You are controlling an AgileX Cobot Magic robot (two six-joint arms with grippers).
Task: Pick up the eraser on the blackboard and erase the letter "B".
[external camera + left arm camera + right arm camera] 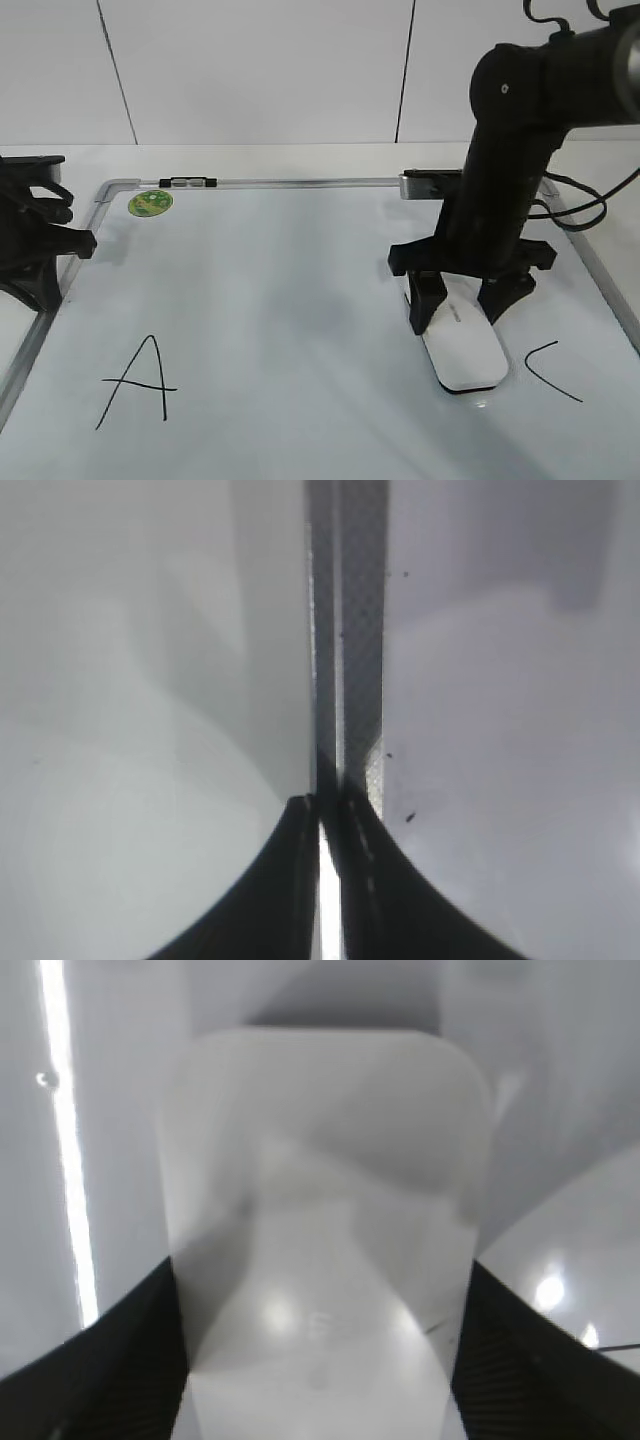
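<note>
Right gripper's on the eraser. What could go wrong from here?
1. The right gripper straddles only the rear end of the white oblong plastic eraser, so it may pivot or slip during wiping.
2. No "B" shows between the black handwritten "A" and "C", so further strokes risk smearing the "C" just right of the eraser.
3. The left gripper sits closed over the silver-grey board frame and may snag it.

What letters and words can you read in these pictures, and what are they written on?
"A": black marker, on the blackboard, near left.
"C": black marker, near right on the board.
Grey lettering on the eraser: too small to read.
Green sticker: too blurred to read.
No "B" can be seen.
</note>
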